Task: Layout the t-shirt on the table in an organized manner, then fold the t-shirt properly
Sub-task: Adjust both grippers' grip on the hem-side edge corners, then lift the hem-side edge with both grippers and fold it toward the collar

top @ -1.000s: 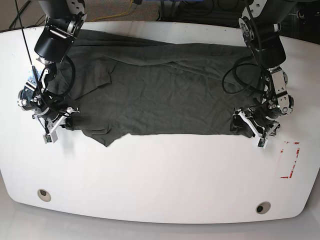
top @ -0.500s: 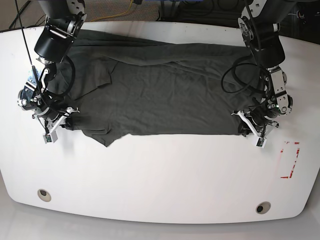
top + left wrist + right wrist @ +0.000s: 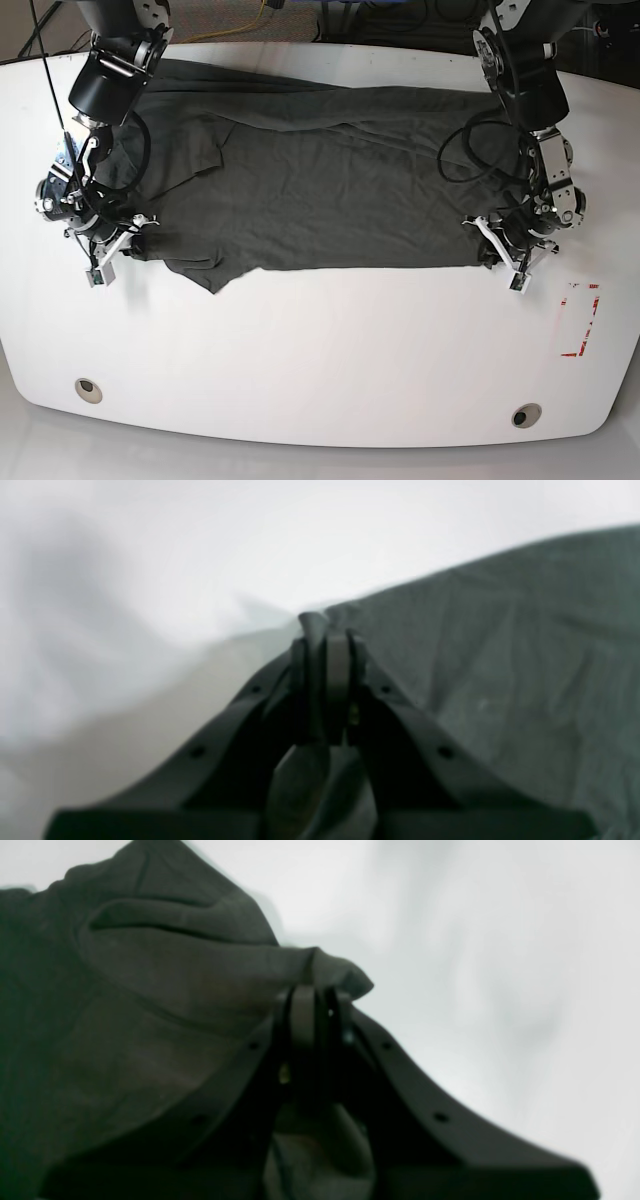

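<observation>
The dark charcoal t-shirt (image 3: 320, 180) lies spread sideways over the back half of the white table (image 3: 320, 350), wrinkled, with a loose flap hanging at its front left. On the base view's right, my left gripper (image 3: 497, 250) is shut on the shirt's front right corner; in the left wrist view the fingers (image 3: 337, 670) pinch a ridge of t-shirt (image 3: 500, 645) cloth. On the base view's left, my right gripper (image 3: 120, 243) is shut on the shirt's front left corner, and the right wrist view shows t-shirt (image 3: 165, 965) fabric bunched over the closed fingertips (image 3: 302, 1015).
A red tape rectangle (image 3: 582, 320) marks the table at the front right, just beyond my left gripper. Two round grommets (image 3: 88, 389) (image 3: 524, 415) sit near the front edge. Cables loop from both arms over the shirt's ends.
My left gripper has closed on the shirt's front right corner. The right gripper has kept its grip and place.
</observation>
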Controlling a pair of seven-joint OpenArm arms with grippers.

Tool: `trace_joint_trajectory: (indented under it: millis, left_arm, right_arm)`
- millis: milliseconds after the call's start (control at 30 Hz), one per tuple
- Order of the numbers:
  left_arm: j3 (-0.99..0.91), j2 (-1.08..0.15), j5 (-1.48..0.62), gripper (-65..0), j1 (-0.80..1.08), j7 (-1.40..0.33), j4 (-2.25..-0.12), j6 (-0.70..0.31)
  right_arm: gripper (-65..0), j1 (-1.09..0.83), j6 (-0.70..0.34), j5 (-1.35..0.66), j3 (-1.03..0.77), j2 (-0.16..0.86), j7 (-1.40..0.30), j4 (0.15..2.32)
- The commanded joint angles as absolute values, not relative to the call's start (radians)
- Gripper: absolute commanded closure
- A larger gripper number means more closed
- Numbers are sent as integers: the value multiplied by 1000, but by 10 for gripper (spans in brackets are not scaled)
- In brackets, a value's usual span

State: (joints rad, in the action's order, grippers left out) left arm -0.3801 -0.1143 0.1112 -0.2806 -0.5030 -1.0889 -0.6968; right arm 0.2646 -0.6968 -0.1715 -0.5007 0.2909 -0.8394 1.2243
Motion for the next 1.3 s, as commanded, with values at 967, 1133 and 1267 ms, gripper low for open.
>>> trace_joint_trajectory:
  millis: [967,1133,1267]
  left_arm:
    - [-381,-107,96,-23,-154,-737,-1560,-698]
    - [-381,-107,97,-23,-107,-786,-1641,-698]
    - [-378,-107,97,-23,-64,-832,-1701,-698]
  right_arm:
    - [-25,104,-698,-185,-558,248,-1115,1745]
    - [-25,35,-698,-185,-558,243,-1145,1834]
    - [-25,-18,-698,-185,-558,242,-1171,1903]
